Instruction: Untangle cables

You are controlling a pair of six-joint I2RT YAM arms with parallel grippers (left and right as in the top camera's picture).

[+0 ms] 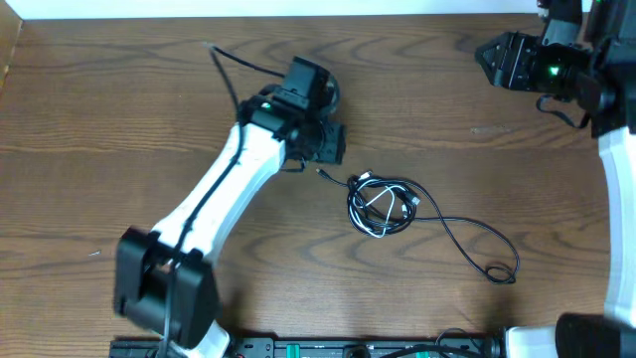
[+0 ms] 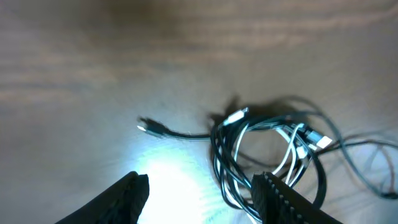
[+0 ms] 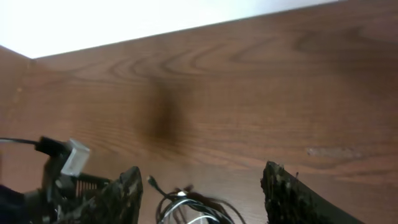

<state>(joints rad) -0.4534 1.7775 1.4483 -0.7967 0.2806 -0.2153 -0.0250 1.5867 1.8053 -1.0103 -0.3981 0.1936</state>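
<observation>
cables point(image 1: 383, 206): lying knotted on the table point(image 1: 119, 119)
left gripper point(image 2: 200, 190): hanging partly open beside them
right gripper point(image 3: 202, 183): also partly open, well apart

Left claw point(image 2: 199, 200) partly open; right claw point(image 3: 202, 196) partly open.

robot lab setup: left arm point(image 1: 214, 194), right arm point(image 1: 621, 189) at wood-grain table point(image 1: 89, 129), white wall point(image 3: 124, 18).

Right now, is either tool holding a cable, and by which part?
Nothing is held. Left tool and right tool are both open; the cables lie on the table.
</observation>
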